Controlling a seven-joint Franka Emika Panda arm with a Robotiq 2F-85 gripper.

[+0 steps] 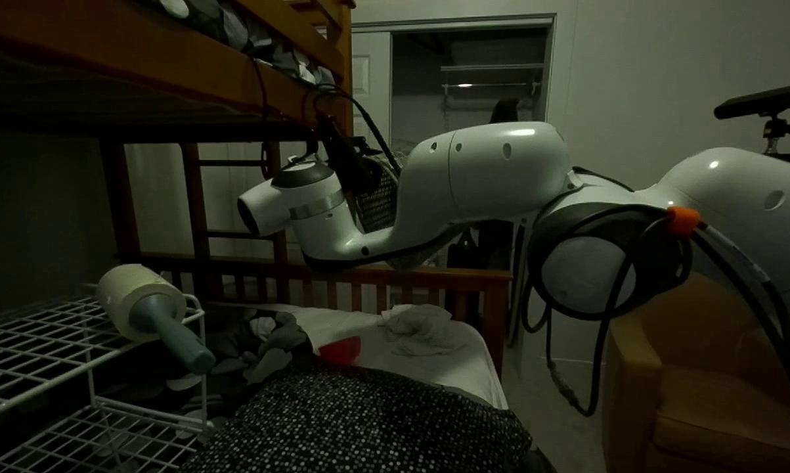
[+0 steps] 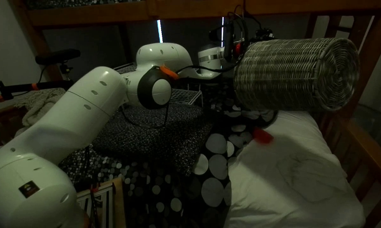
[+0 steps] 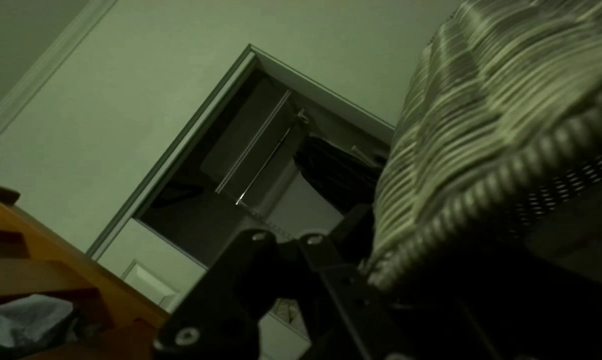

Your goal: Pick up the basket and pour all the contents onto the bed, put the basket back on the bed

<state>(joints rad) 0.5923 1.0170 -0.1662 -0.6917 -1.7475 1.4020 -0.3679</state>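
The grey woven basket (image 2: 291, 74) is held in the air above the bed (image 2: 257, 190), lying on its side with its base away from the arm. In an exterior view the basket (image 1: 376, 200) is mostly hidden behind the arm. My gripper (image 2: 241, 47) is shut on its rim; in the wrist view the gripper (image 3: 366, 275) clasps the rim of the basket (image 3: 456, 135). The inside of the basket is dark, so its contents cannot be told. A red object (image 2: 262, 136), blurred, is at the white sheet below; it also shows in an exterior view (image 1: 341, 351).
The upper bunk's wooden rail (image 1: 171, 72) runs close to the arm. A white wire rack (image 1: 40, 355) with a lint roller (image 1: 138, 305) on it stands beside the bed. A crumpled cloth (image 1: 421, 328) lies on the sheet. A dark dotted blanket (image 2: 158, 136) covers part of the bed.
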